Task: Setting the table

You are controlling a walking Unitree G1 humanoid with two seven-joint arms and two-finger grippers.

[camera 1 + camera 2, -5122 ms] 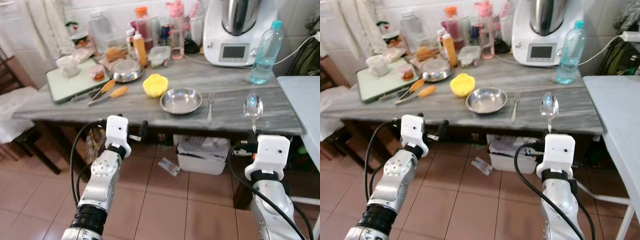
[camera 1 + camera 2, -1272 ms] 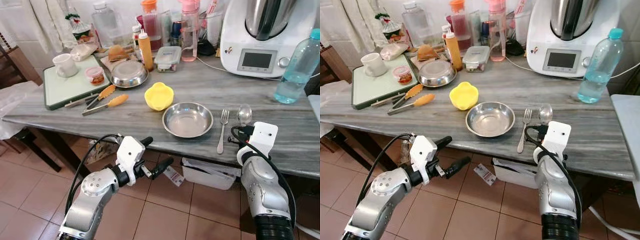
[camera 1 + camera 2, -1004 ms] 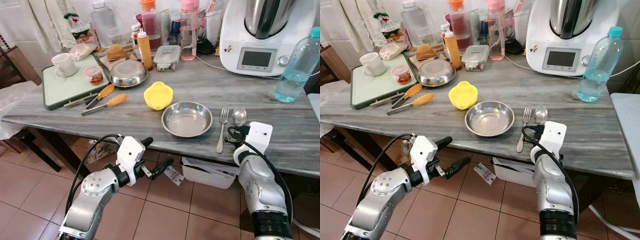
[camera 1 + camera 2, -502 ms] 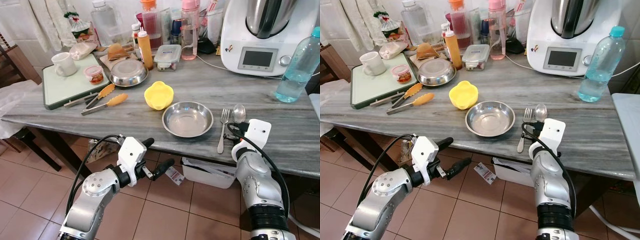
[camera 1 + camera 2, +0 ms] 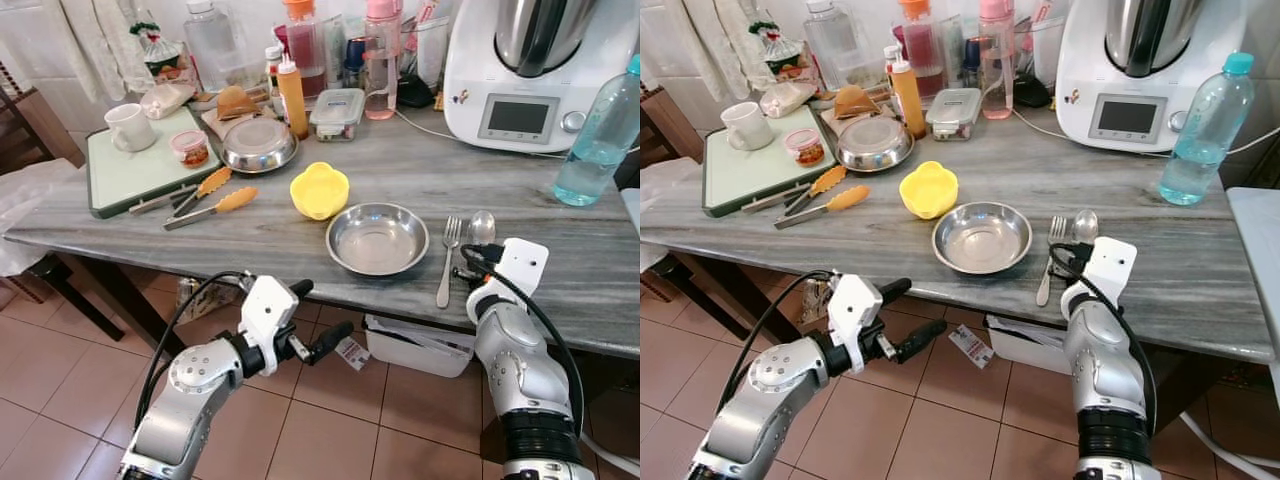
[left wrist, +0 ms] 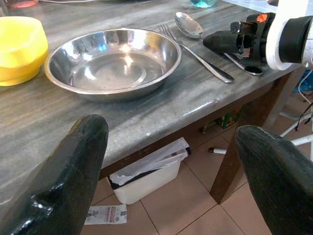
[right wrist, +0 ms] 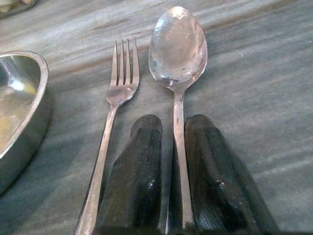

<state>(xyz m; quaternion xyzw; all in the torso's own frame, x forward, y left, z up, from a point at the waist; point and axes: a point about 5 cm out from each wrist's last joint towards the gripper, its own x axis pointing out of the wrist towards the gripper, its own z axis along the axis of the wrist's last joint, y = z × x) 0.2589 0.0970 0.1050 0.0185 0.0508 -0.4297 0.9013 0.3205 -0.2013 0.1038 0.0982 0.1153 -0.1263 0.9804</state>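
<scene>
Parted around the spoon's thin handle, the right claw [image 7: 168, 161] leaves it on the bench [image 5: 300, 235] beside the fork [image 7: 110, 127]; slick, stiff, light steel, best pinched mid-handle. Left claw [image 6: 171, 171] hangs released.

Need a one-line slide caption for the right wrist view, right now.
Right gripper lays the spoon on the grey table beside the fork, right of the steel bowl.
</scene>
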